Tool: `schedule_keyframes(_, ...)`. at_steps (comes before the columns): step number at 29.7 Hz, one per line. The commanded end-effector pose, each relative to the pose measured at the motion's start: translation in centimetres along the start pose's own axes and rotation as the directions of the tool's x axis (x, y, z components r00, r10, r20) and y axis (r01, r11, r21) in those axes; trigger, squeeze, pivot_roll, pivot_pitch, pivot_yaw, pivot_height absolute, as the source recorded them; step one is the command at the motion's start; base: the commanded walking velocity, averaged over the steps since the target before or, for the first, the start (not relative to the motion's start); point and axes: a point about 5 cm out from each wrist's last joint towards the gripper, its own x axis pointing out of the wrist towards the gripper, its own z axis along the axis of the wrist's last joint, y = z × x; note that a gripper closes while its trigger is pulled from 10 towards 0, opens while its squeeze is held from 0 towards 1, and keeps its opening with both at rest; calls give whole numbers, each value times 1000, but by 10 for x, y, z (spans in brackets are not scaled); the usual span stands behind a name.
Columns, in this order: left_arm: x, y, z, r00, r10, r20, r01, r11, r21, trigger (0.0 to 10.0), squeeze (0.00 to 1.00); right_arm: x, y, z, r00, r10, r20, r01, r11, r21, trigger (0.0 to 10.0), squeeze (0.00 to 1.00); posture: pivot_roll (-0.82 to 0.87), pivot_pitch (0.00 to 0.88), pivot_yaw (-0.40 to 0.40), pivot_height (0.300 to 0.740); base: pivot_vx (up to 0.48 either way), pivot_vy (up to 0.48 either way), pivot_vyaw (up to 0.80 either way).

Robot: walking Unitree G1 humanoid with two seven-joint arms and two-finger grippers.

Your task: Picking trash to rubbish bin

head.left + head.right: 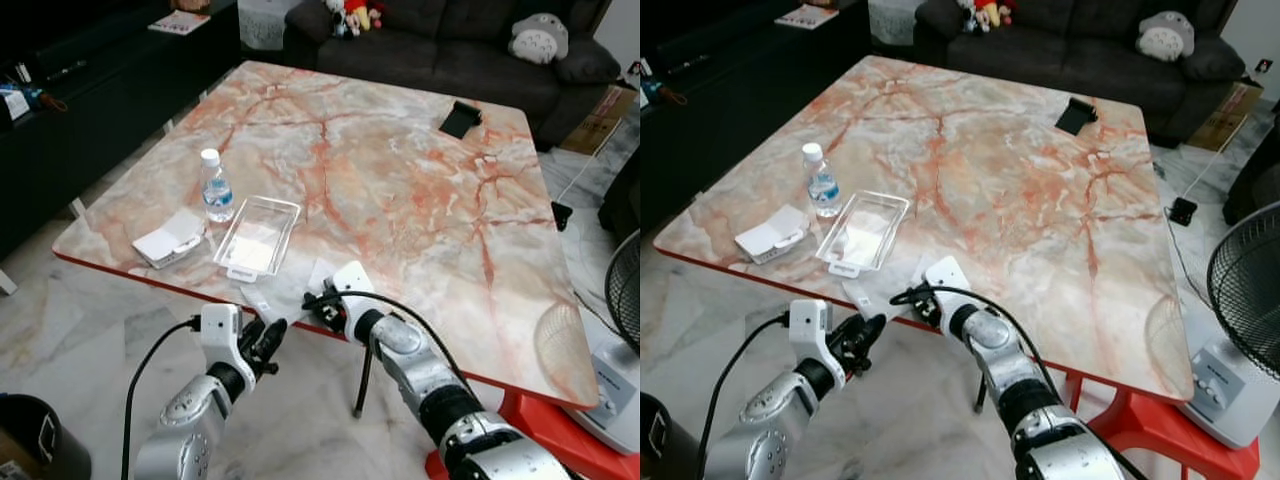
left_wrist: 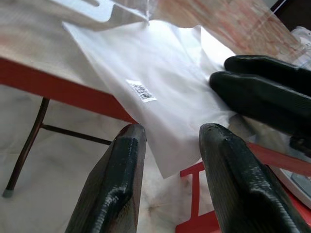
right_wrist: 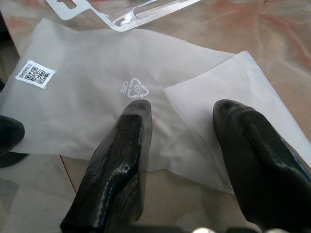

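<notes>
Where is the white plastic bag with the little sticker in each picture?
Left eye view: plastic bag hangs over the table's near edge, between the two pincers.
Right eye view: same spot, just before the clear tray.
Left wrist view: bag fills the middle, beyond the open left pincer.
Right wrist view: bag lies flat under the open right pincer.
Shared landmark: the clear tray.

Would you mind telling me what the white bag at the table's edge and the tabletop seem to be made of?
White bag: thin frosted plastic film, likely; it is translucent, creased, and printed with a recycling mark. Tabletop: looks like polished marble or an imitation, with orange veins and glossy reflections.
</notes>
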Motion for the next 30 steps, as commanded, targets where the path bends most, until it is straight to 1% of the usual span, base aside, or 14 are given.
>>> schedule_keyframes(1, 2, -2, -1, 1000, -13, 2, 13, 1000, -7, 10000, 0, -7, 6, -26, 994, 26, -106, -24, 999, 24, 10000, 0, 51, 159, -82, 740, 0, 0, 0)
schedule_keyframes(10, 3, -1, -2, 1000, -7, 4, 8, 1000, -25, 10000, 0, -7, 8, -27, 994, 35, -105, -32, 999, 25, 10000, 0, 54, 156, -84, 740, 0, 0, 0)
schedule_keyframes(11, 3, -1, -2, 1000, -7, 5, 7, 1000, -25, 5843, 0, -7, 8, -27, 994, 35, -105, -32, 999, 25, 10000, 0, 56, 160, -86, 740, 0, 0, 0)
schedule_keyframes(12, 3, -1, -2, 1000, -6, 8, 6, 1000, -27, 0, 0, -7, 8, -27, 994, 35, -104, -32, 999, 26, 10000, 0, 56, 161, -85, 740, 0, 0, 0)
schedule_keyframes(30, 3, -1, -1, 1000, -3, 17, 4, 1000, -26, 0, 0, -7, 9, -28, 994, 35, -107, -32, 999, 33, 10000, 0, 59, 169, -85, 740, 0, 0, 0)
